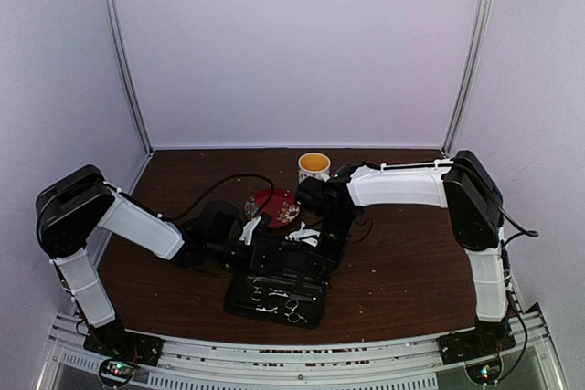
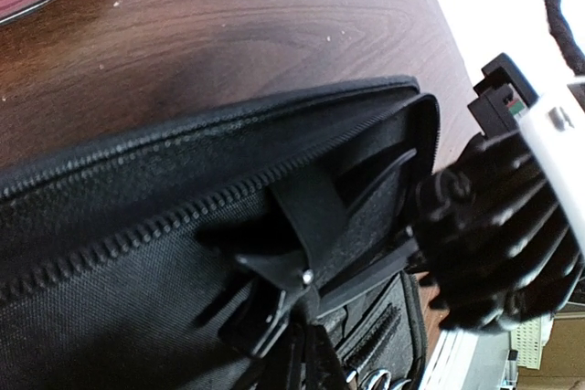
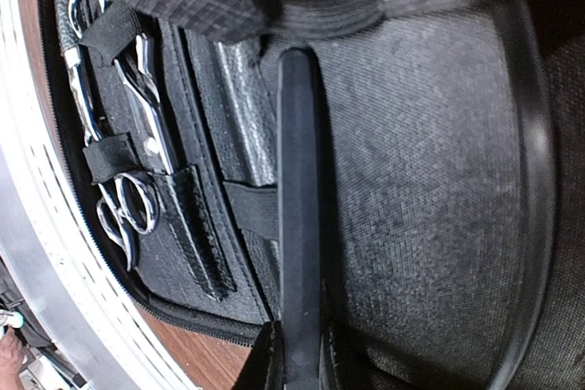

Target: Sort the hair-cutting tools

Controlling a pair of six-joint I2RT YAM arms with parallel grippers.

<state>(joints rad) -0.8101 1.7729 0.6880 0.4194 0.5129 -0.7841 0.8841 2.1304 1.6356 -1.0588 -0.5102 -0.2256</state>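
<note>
Over the open zip case (image 1: 239, 299), my right claw (image 3: 300, 367) was clenched on a thin black stick (image 3: 300, 207), laid along the grey lining beside an elastic loop (image 3: 249, 210). My left claw (image 2: 279, 312) looked pinched shut on the case's lid, propping it. Both scissors (image 3: 137, 143) sat strapped in the other half. I judged this the stowing step. Next, the stick needed sliding under that loop before I let go.

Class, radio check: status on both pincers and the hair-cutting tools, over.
Left pincer shut, at lid of black fabric zip case. Right pincer shut on thin black stick, over open case. Two silver metal scissors strapped inside. Nothing blocking.
</note>
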